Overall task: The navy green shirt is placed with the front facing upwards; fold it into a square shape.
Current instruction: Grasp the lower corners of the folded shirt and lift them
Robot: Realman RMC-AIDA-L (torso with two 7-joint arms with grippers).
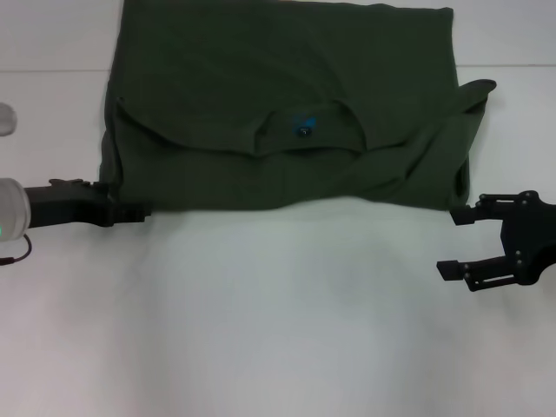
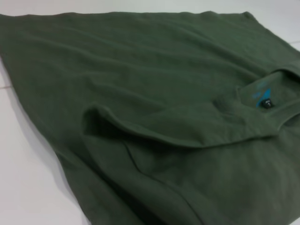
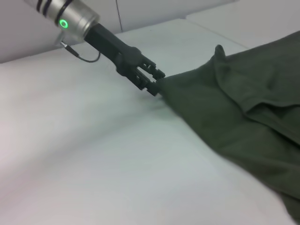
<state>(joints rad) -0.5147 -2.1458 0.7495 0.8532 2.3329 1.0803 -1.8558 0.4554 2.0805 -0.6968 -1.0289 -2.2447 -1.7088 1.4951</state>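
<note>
The navy green shirt (image 1: 287, 104) lies folded into a wide rectangle at the far side of the white table, with its collar and neck label (image 1: 303, 122) showing on top. A sleeve bulges out at its right edge. My left gripper (image 1: 143, 211) sits at the shirt's near left corner, open at the cloth edge there; the right wrist view shows the same left gripper (image 3: 157, 84) meeting the shirt (image 3: 243, 103). My right gripper (image 1: 452, 243) stands open just off the near right corner, holding nothing. In the left wrist view, the shirt (image 2: 140, 70) and label (image 2: 266, 103) fill the picture.
The white table (image 1: 278, 330) stretches bare from the shirt to the near edge. A small grey round object (image 1: 4, 119) shows at the far left border.
</note>
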